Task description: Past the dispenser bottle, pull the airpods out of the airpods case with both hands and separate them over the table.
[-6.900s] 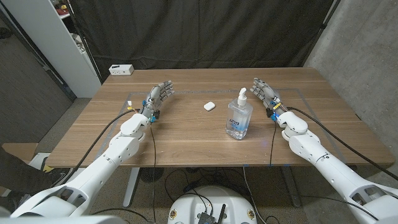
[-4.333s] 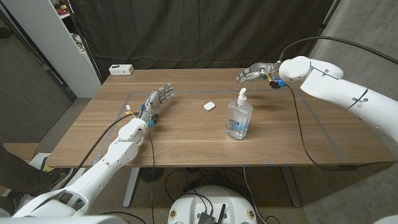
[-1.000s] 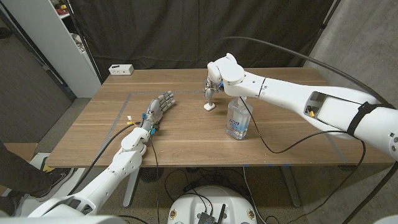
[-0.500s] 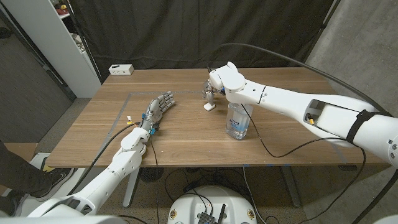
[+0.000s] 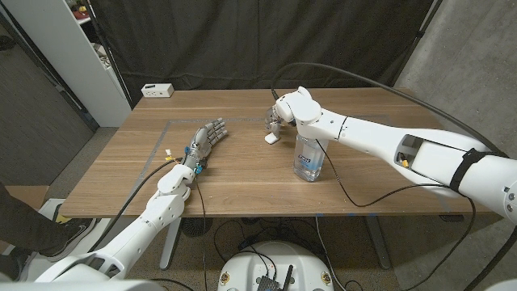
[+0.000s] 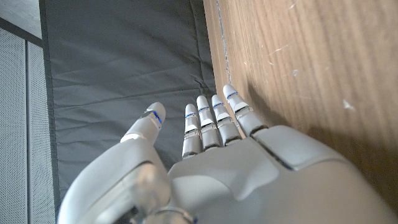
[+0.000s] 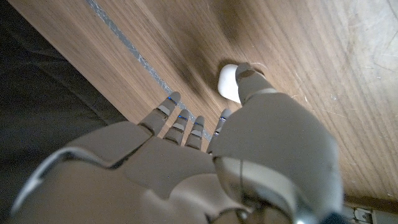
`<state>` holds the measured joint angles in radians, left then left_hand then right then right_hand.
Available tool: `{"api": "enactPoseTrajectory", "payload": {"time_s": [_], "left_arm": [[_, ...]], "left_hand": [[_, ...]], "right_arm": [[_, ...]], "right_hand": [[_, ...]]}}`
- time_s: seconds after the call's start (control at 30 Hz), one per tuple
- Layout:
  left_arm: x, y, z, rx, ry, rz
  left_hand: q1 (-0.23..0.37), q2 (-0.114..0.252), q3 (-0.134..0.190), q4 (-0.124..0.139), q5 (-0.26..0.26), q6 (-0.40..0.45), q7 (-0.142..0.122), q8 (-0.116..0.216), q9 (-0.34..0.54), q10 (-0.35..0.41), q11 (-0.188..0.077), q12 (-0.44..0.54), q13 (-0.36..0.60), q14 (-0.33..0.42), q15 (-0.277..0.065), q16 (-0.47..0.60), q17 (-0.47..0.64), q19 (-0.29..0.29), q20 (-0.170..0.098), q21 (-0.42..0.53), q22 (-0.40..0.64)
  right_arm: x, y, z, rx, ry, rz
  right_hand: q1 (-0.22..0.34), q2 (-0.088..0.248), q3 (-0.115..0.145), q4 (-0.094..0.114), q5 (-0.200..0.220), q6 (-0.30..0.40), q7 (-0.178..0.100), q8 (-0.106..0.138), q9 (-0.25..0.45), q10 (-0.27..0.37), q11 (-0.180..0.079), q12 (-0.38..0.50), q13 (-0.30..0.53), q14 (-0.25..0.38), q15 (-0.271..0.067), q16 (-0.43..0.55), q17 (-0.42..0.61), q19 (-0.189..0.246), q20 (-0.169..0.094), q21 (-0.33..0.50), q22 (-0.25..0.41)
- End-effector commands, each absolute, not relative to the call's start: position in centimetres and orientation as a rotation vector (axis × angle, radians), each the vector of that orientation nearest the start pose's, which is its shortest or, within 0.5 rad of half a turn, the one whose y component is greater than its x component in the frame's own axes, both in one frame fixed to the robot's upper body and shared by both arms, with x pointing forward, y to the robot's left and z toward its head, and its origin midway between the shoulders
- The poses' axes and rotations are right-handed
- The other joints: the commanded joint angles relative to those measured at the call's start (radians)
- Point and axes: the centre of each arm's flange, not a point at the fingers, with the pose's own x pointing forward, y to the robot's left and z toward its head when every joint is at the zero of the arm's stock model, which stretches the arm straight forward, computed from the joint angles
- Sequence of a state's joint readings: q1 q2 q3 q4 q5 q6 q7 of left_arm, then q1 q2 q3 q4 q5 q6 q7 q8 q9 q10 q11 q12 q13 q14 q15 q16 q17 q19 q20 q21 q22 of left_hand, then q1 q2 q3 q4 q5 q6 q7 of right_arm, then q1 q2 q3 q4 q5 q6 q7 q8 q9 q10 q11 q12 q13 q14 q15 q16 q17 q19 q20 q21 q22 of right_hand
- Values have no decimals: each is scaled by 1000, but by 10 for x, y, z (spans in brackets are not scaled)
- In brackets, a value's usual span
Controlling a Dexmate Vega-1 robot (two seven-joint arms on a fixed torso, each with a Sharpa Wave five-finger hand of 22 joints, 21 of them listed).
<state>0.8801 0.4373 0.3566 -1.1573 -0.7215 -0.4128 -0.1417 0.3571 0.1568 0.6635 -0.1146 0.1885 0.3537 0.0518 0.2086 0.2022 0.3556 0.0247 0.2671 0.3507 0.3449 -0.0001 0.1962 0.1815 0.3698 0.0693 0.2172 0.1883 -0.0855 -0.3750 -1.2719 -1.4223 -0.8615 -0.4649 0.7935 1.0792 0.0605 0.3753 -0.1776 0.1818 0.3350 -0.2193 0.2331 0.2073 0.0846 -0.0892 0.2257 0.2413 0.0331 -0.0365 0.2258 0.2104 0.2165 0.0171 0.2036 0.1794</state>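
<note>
the airpods case point(image 5: 272, 137) sits on the table point(image 5: 242, 174) at eleven o'clock from the dispenser bottle point(image 5: 308, 157). right hand point(image 5: 275, 120) hovers just over it, fingers apart, holding nothing. left hand point(image 5: 207, 136) lies spread, empty.

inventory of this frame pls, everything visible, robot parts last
airpods case: 1, white, on the table past the bottle, under the right hand's fingers
dispenser bottle: 1, clear, blue label, upright mid-table
table: 1, wooden, marked with tape lines
white box: 1, by the table's far left corner
shelf unit: 1, white, left of table
curtain: 1, black, behind table
left hand: 1, grey, fingers apart, holds nothing, left part of table
right hand: 1, grey, at the case; grasp unclear
</note>
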Motion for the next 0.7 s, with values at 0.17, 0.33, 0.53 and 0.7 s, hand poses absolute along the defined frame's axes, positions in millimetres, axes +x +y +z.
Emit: {"api": "enactPoseTrajectory", "payload": {"time_s": [0.17, 0.33, 0.53, 0.7], "left_arm": [[657, 294, -80, -142, -576, -229], [657, 294, -79, -138, -579, -225], [657, 294, -79, -138, -576, -223], [659, 294, -78, -134, -572, -228]], "left_hand": [[3, -5, 1, 7, 5, 11, -2, 1, 3, 5, 1, 6, 2, 7, 3, -3, 0, -7, 1, 2, 3], [4, -6, 1, 7, 5, 12, -3, 1, 3, 5, 0, 6, 4, 8, 3, -3, 0, -7, 1, 2, 3], [2, -6, 1, 8, 5, 13, -3, 1, 3, 4, -1, 5, 5, 8, 3, -4, 0, -7, 1, 2, 3], [2, -6, 1, 8, 5, 13, -2, 1, 3, 5, -1, 5, 5, 7, 4, -4, 0, -7, 1, 2, 3]], "right_arm": [[658, -25, 57, -2020, -218, 260], [658, -29, 53, -1985, -261, 243], [661, -31, 49, -1991, -230, 242], [664, -30, 46, -2006, -209, 250]], "right_hand": [[25, -3, -2, 9, 3, 62, 1, 19, 2, 48, -3, 19, 5, 39, -76, 17, 5, 15, -17, 10, 4], [32, -9, -10, 11, 5, 93, 0, 26, 2, 71, -5, 27, 7, 56, -82, 26, 8, 32, -21, 17, 5], [37, -9, -14, 13, 6, 109, -1, 28, 2, 80, -12, 30, 9, 63, -88, 30, 11, 32, -26, 17, 6], [43, -9, -16, 13, 7, 111, -1, 25, 2, 74, -15, 26, 10, 53, -88, 28, 13, 21, -26, 13, 7]]}}
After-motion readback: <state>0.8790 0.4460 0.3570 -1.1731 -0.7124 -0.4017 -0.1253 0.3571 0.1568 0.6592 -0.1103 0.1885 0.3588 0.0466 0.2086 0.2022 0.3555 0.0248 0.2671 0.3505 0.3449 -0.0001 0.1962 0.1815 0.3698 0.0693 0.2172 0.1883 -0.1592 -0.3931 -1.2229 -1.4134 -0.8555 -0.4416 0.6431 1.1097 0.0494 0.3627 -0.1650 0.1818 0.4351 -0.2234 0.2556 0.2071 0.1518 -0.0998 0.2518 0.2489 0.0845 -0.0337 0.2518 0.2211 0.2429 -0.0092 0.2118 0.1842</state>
